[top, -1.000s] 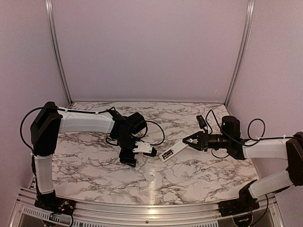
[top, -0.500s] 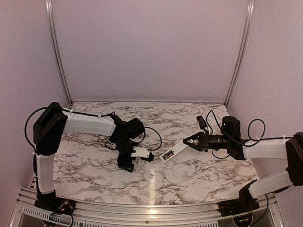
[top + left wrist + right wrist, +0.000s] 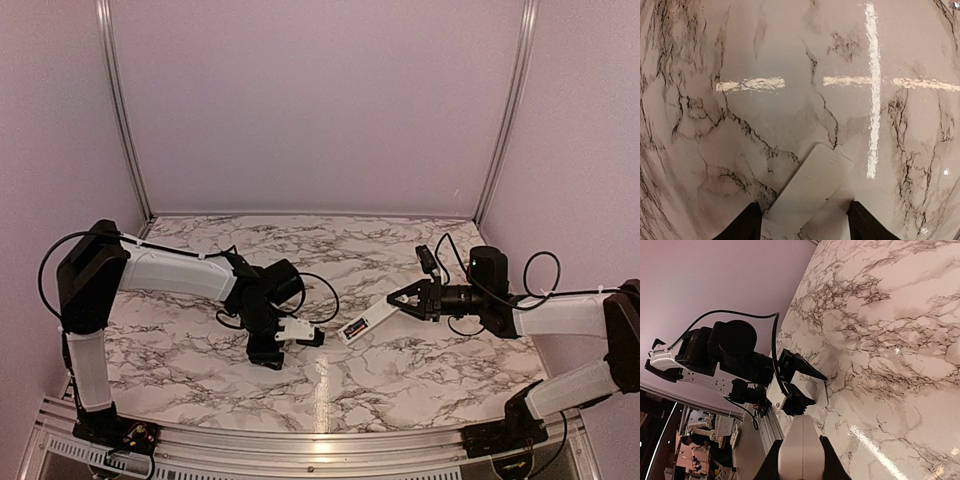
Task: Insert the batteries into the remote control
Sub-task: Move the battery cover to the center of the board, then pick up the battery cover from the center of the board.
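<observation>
My right gripper (image 3: 402,299) is shut on one end of the white remote control (image 3: 365,322) and holds it slanted over the table's middle; in the right wrist view the remote (image 3: 800,450) fills the gap between the fingers. A small dark patch shows near its far end. My left gripper (image 3: 303,334) is low over the table, jaws open. A flat white plastic cover (image 3: 807,187) lies diagonally between its fingers (image 3: 747,222), and also shows in the right wrist view (image 3: 816,386). No loose golden or dark battery is visible in any view.
The marble table (image 3: 400,370) has walls at the back and sides and a metal rail (image 3: 300,445) along its near edge. The two grippers face each other a short distance apart. Bright light streaks (image 3: 872,90) reflect on the table.
My left gripper has moved a little toward the near edge and down to the table. The right gripper and the remote have stayed where they were.
</observation>
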Tool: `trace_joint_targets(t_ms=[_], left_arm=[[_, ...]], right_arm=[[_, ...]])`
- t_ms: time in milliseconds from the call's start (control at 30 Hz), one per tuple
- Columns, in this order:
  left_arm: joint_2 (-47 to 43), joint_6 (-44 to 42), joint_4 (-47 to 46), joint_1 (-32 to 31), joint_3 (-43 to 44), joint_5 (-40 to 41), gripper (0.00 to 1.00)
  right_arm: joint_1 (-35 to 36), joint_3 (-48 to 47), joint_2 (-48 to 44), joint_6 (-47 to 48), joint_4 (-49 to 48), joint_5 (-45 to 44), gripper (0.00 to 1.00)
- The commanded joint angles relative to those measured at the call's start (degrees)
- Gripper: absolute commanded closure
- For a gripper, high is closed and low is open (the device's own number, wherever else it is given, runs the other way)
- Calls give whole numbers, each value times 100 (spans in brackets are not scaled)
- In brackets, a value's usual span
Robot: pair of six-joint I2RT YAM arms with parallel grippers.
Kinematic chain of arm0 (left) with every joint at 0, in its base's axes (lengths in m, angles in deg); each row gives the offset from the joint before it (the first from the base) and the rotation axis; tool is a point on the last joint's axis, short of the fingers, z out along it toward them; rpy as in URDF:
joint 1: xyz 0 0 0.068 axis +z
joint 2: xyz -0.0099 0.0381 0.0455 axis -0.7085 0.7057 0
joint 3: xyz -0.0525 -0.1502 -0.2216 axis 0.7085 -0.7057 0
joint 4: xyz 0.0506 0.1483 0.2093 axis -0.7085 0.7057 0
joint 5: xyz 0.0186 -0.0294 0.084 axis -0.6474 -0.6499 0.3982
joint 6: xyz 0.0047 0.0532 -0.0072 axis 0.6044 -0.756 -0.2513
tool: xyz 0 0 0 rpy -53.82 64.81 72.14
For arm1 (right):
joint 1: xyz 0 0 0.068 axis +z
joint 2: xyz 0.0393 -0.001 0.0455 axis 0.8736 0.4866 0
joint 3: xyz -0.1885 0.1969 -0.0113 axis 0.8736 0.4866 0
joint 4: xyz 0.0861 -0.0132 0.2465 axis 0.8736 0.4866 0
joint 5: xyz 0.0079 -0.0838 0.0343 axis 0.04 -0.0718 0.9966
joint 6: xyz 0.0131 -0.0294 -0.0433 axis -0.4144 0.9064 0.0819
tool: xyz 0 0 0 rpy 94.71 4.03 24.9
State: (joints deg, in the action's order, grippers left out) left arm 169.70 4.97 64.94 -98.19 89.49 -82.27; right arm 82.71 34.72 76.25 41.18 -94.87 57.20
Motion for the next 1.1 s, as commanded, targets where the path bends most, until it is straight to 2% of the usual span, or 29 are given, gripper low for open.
trace_joint_targets(t_ms=[0, 333, 533, 767, 1067], left_arm=[[-196, 375, 187, -252, -420, 92, 39], [-455, 900, -196, -622, -601, 562, 49], [-470, 966, -554, -638, -733, 593, 63], [-716, 1195, -744, -701, -827, 624, 73], [-1246, 1853, -732, -730, -830, 641, 78]], right_arm=[[-79, -15, -49, 56, -172, 94, 100], [-77, 19, -59, 41, -172, 64, 100], [-81, 67, -98, 45, -164, 39, 100], [-82, 142, -83, 41, -207, -64, 100], [-82, 330, 113, -254, -713, -146, 100]])
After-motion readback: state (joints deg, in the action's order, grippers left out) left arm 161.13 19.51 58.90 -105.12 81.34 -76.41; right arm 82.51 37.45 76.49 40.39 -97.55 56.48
